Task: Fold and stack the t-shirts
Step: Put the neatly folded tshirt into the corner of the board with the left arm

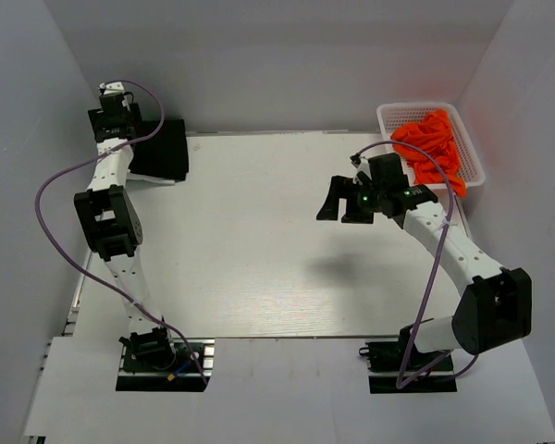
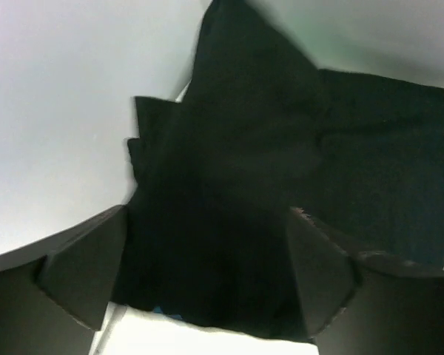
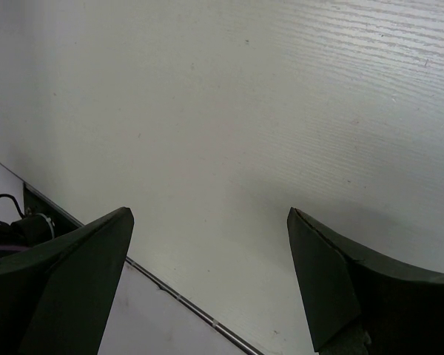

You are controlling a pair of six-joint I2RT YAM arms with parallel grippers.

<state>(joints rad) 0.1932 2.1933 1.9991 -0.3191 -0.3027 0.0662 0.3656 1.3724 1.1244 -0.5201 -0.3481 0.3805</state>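
- The black t-shirt point(image 1: 162, 148), soft matte cloth folded into a rough rectangle, lies at the far left corner of the table point(image 1: 259, 250).
- The left gripper point(image 2: 207, 270) hangs over it. Its dark wedge-shaped fingers point(image 2: 81, 266) are spread wide and pinch nothing; only creased black fabric shows between them.
- The right gripper point(image 3: 211, 274) hovers above the pale, finely grained tabletop, jaws wide apart and empty.
- The bright orange t-shirts point(image 1: 432, 148) sit crumpled in a white slotted basket point(image 1: 416, 106) at the far right corner.
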